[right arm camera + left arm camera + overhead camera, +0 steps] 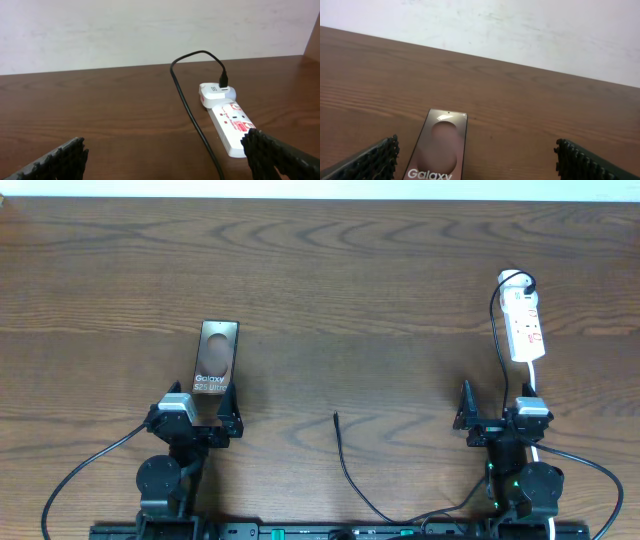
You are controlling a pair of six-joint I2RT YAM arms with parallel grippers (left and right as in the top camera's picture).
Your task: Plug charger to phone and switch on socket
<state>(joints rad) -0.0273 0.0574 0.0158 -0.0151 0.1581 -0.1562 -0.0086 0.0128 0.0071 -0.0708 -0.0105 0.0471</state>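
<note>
From above, the charger (347,470) lies loose on the counter (350,280), its tip between the arms and well apart from the phone (217,358). The socket (525,325) sits far right. I'd pinch the cable just behind the tip, so it can be aimed squarely at the phone's edge.

On the left wrist view, the left fingers (375,162) are spread wide and empty, either side of the phone without touching it.

On the right wrist view, the right fingers (280,157) are spread too and hold nothing, with the socket just ahead.

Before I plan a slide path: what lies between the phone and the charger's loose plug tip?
Only bare wooden table, seen in the overhead view, separates the phone from the charger's plug tip.
</note>
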